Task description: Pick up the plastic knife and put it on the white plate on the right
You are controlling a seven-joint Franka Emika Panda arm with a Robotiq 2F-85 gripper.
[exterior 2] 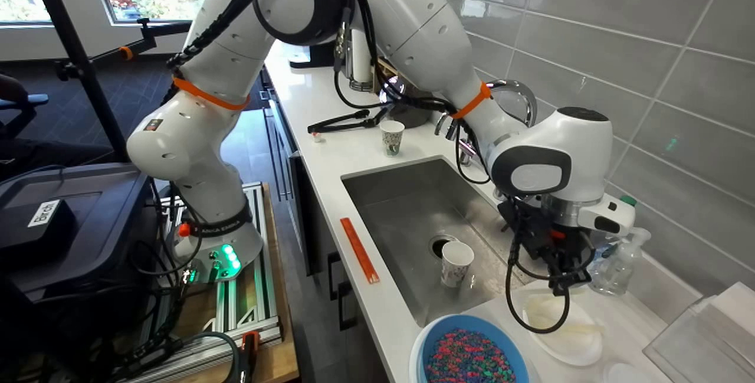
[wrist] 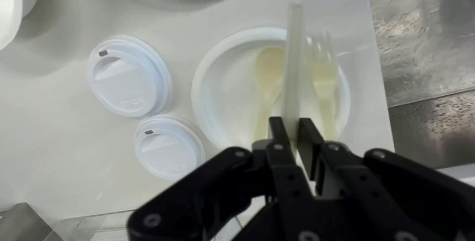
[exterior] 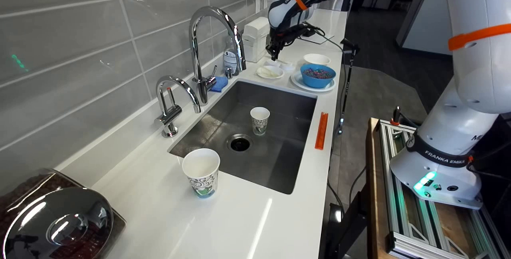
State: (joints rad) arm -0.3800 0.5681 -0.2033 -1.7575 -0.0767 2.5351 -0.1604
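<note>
Above the white counter [exterior: 223, 227]: black two-finger gripper [wrist: 290, 127], jaws clamped on a thin, translucent, pale plastic knife [wrist: 295, 55]; the visible length projects past the fingertips.
Knife location: over a small, round, shallow white plate [wrist: 230, 100]; the free end shows beyond the rim in the wrist view. Contact with the plate cannot be determined.
Plate contents: pale yellow plastic spoon [wrist: 268, 88] and pale yellow plastic fork [wrist: 323, 88], one on each side of the knife in the wrist view.
Near the plate: round white plastic lid [wrist: 126, 81] and second round white plastic lid [wrist: 169, 150], side by side.
Round blue bowl [exterior: 317, 84]: holds small multicoloured pieces [exterior: 317, 74]; stands on a wider round white dish [exterior: 296, 80].
Rectangular stainless-steel sink [exterior: 281, 167]: contains a white patterned paper cup [exterior: 260, 121], standing beside the drain [exterior: 240, 143].
Tall curved chrome faucet [exterior: 194, 47]: between the sink and the grey tiled wall [exterior: 80, 51].
Flat orange strip [exterior: 321, 130]: on the counter, opposite the faucet.
Second patterned white paper cup [exterior: 203, 171]: on the counter, beyond the sink.
</note>
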